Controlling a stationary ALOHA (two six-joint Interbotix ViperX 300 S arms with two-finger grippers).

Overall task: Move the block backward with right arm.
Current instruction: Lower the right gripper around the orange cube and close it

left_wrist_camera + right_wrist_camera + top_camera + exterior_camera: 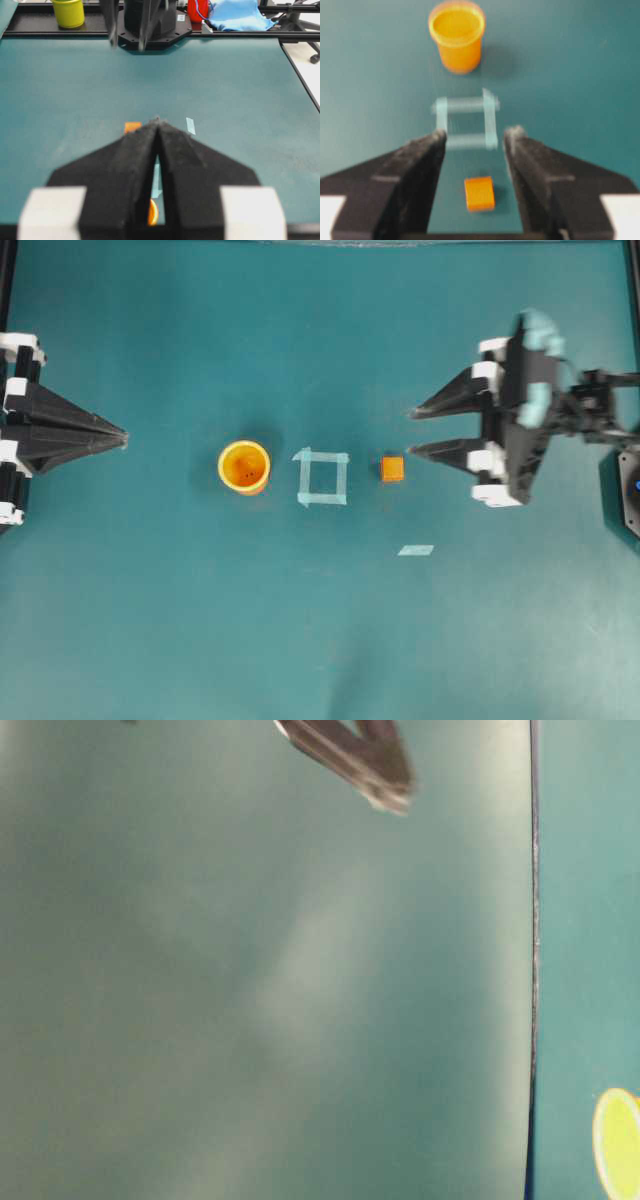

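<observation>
An orange cup (244,467) stands upright on the teal desk (320,640), near the middle and a little toward the left edge in the overhead view. Its mouth faces up, and apart from a couple of small dark specks on its floor it holds nothing that can be made out. No writing or label shows on it.

Just beside the cup lies a square outline of pale tape (323,478), with bare desk inside it. The block (392,469), a small orange cube with plain faces, sits on the desk just past the far side of that square from the cup, apart from the tape. A short loose strip of pale tape (415,550) lies nearer the bottom edge, well apart from the rest.

The right tool (412,430) is spread wide and grips nothing. In the overhead view its tips stop just short of the block; the right wrist view shows the block (479,193) lying between the two fingers (417,170), touching neither.

The left tool (124,437) rests near the left edge with its fingers pressed together into a point, holding nothing.

Past the far edge of the desk, the left wrist view shows a yellow cup (68,12), a red object (197,9) and a blue cloth (236,15); what the yellow cup contains cannot be seen.
</observation>
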